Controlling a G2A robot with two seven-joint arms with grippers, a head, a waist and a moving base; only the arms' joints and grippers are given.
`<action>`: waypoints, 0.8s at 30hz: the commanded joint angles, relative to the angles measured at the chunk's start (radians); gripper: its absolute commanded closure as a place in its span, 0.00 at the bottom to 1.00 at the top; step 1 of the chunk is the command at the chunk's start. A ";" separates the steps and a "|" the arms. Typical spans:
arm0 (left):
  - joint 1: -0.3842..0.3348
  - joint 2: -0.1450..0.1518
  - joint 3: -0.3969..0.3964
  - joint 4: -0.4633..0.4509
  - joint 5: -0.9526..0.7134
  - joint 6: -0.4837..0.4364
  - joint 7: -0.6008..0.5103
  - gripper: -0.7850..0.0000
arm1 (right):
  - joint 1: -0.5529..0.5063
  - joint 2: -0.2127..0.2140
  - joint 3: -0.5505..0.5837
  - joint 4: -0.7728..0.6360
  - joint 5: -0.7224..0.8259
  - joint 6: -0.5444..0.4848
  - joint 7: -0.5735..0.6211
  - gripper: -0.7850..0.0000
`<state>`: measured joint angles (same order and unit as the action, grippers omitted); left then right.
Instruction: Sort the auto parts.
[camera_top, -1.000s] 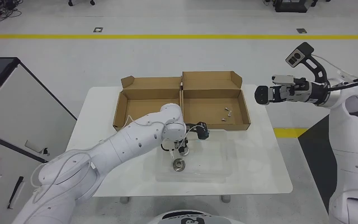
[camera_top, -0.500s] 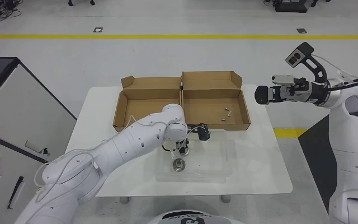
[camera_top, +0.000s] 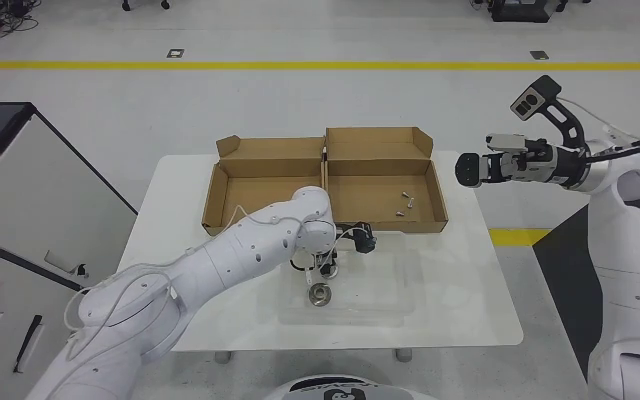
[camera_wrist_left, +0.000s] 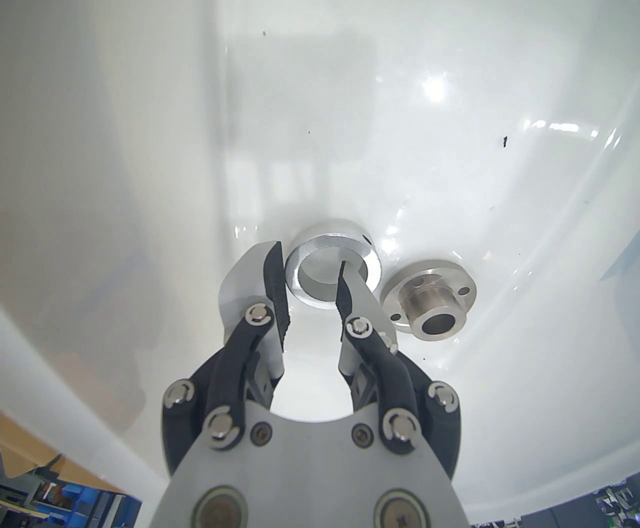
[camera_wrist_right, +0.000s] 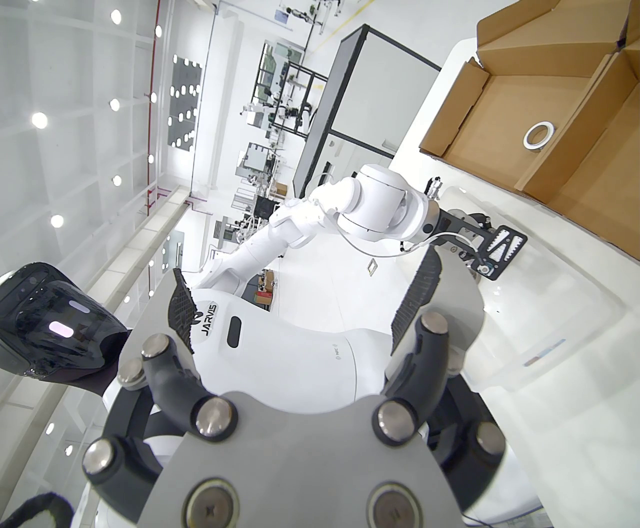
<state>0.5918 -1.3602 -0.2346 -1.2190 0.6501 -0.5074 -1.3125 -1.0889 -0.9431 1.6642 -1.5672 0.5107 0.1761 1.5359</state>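
My left gripper (camera_wrist_left: 308, 282) is down inside the clear plastic tray (camera_top: 400, 300), open. One finger stands outside a silver ring (camera_wrist_left: 350, 240) and the other inside its hole. A flanged metal bushing (camera_wrist_left: 430, 300) lies right beside the ring on the tray floor. In the top view the left gripper (camera_top: 324, 268) hangs just above a metal part (camera_top: 319, 294). My right gripper (camera_wrist_right: 305, 295) is open and holds nothing. It hovers in the air off the table's right side (camera_top: 462, 168).
Two open cardboard boxes stand side by side at the table's back, the left box (camera_top: 262, 190) and the right box (camera_top: 385, 190). Small metal pieces (camera_top: 405, 201) lie in the right box. A white ring (camera_wrist_right: 537, 135) lies in one box.
My left arm has shifted very slightly over the tray. The right arm has kept still.
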 joint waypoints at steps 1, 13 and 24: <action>0.000 -0.002 0.003 0.005 -0.001 0.001 -0.001 0.70 | 0.000 0.000 0.000 0.000 0.000 0.000 0.000 0.00; -0.014 -0.019 0.022 0.022 -0.005 0.011 0.004 1.00 | 0.000 0.000 0.000 0.000 0.000 0.000 0.000 0.00; -0.005 -0.005 -0.013 -0.010 0.028 0.022 0.028 1.00 | 0.000 0.000 0.000 0.000 0.000 0.000 0.000 0.00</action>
<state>0.5857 -1.3675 -0.2445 -1.2244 0.6760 -0.4857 -1.2852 -1.0889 -0.9431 1.6642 -1.5672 0.5107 0.1761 1.5359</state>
